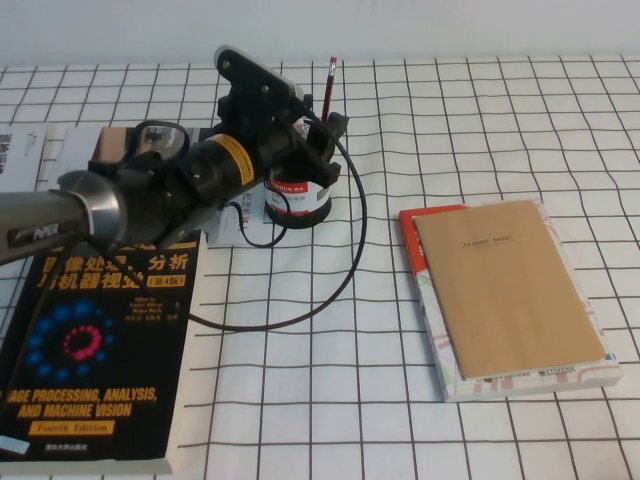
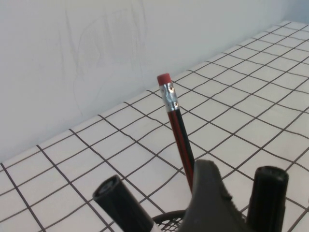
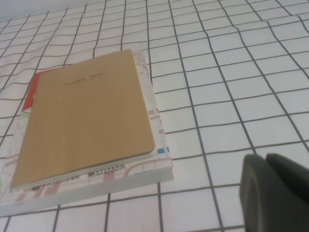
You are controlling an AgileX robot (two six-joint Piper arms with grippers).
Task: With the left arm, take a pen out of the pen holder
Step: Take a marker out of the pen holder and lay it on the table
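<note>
Left gripper (image 1: 325, 132) over pen holder (image 1: 297, 202)

A: What can be read on the black book (image 1: 100, 340)?
B: Yellow-orange capitals: "AGE PROCESSING, ANALYSIS, AND MACHINE VISION", with the first word cut off at the edge. Under that, in yellow, "Fourth Edition". Higher up are large yellow Chinese characters, partly covered, showing "分析" and "机器视觉", plus a small tag "第4版".
A: Anything on the robot?
B: "PiPER" on the silver link of the left arm (image 1: 40, 232). Its yellow sticker (image 1: 232, 157) is illegible.
A: The pen holder (image 1: 297, 200)?
B: A red label with white print, too small to read. The tan notebook (image 1: 505, 285) carries 1 line of small print, "CLASSIC NOTE".
</note>
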